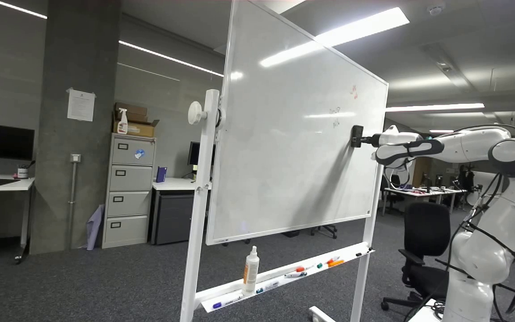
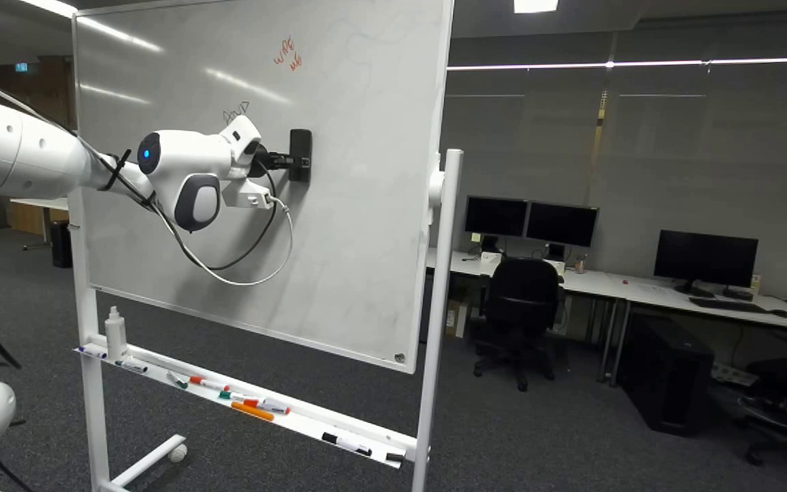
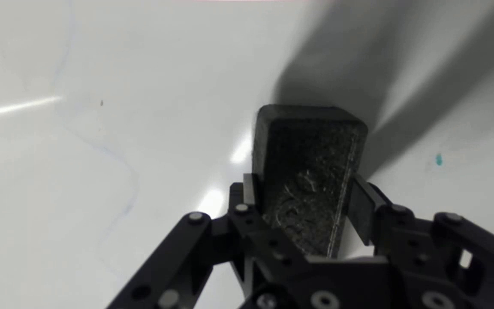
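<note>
Two fingers point(image 3: 250, 189) of the gripper point(image 3: 306, 195) pinch one black block point(image 3: 309, 171), eraser-like in shape, at the middle of the wrist view. It lies straight between them, off to neither side. Its long axis runs from the upper middle of that frame down toward the gripper's body, leaning slightly, so each finger bears on a long side. In both exterior views the block stands upright at the end of the only arm point(image 1: 467, 147), in front of the whiteboard point(image 1: 275, 179); whether its far face touches the board I cannot tell.

Counted: one block, one arm, one whiteboard. Two patches of marks show on it: red writing point(image 2: 286, 50) near the top centre of an exterior view, above the block, and black writing point(image 1: 335, 111) above and to the left of the block. One teal spot point(image 3: 439, 159) sits at the right of the wrist view.

On the tray point(image 2: 311, 418), low in the frame, are one spray bottle point(image 1: 251, 270), eight pens point(image 2: 253, 411) by my count, and one small black item point(image 2: 395, 457) too small to name. Behind stand one four-drawer cabinet point(image 1: 128, 210), left of centre, and three monitors point(image 2: 704, 258), right.
</note>
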Tool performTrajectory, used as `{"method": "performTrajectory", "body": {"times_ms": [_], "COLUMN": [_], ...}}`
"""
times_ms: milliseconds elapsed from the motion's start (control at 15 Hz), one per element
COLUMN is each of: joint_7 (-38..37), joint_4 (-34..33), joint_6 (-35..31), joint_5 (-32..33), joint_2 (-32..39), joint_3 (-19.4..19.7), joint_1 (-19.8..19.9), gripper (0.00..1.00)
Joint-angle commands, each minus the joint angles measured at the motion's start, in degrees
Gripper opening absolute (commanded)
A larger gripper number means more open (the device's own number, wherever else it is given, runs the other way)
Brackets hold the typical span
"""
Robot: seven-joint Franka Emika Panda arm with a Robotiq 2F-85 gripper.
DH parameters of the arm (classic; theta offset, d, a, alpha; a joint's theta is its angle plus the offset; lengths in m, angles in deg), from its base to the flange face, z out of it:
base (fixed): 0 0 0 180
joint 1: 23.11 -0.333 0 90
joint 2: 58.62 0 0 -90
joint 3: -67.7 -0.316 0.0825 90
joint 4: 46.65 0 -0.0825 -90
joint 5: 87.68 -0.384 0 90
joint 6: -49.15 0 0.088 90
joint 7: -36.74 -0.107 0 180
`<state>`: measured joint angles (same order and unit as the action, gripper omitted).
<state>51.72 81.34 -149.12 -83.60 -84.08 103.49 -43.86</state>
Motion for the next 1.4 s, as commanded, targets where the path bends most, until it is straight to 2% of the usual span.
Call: {"method": "performTrajectory", "body": {"times_ms": [0,667,1000,1133,1333], "joint_7": [0.8,0.7,0.8,0.9,0.6], "joint_4": [0.7,3.7,4.4,4.3,5.0], "joint_6": [0.0,0.0,0.0,0.0,0.4], "joint_5": [0.2,0.3,0.5,0.8,2.3], "joint_2": [1.7,-0.1,-0.6,-0.7,-2.1], "joint_3": [-3.9,-11.2,-14.2,-15.0,-13.9], "joint_1": [0.0,2.4,2.4,1.9,-1.2], "gripper": [0.31,0.31,0.31,0.31,0.31]}}
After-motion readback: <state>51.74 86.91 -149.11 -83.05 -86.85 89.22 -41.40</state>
